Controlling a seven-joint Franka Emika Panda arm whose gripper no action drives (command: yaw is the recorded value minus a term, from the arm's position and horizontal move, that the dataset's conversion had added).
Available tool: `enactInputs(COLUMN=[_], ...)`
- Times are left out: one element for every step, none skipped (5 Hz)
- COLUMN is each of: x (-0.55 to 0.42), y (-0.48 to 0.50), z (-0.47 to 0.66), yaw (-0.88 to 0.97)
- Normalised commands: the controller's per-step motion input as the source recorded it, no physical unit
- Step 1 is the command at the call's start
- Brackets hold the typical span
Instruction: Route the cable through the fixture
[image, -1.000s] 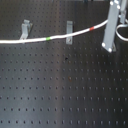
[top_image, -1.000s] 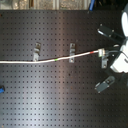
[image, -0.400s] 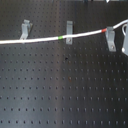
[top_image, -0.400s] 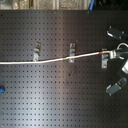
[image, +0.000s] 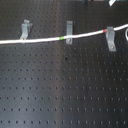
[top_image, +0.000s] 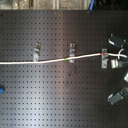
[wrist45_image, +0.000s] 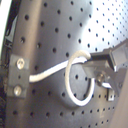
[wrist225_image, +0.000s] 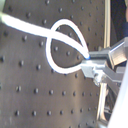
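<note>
The cable (image: 45, 39) runs across the perforated tabletop (image: 65, 85) past three clips (image: 69, 31), its green band at the middle clip and its red band (image: 108, 30) at the clip on the first exterior view's right. In both wrist views the gripper (wrist45_image: 92, 67) pinches the cable's end, which curls into a loop (wrist225_image: 65, 47). In the second exterior view the gripper (top_image: 121, 52) sits at the right edge, just beyond that clip.

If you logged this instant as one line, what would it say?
cable along three clips | green band at middle clip | red band at end clip | gripper shut on looped cable end
</note>
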Motion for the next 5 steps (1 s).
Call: enactInputs(x=[0.497, 0.400, 0.011, -0.147, -0.243], y=[0.569, 0.543, -0.007, -0.279, -0.124], z=[-0.05, -0.14, 0.00, -0.01, -0.07], yaw=[-0.07, -0.14, -0.39, -0.71, -0.87])
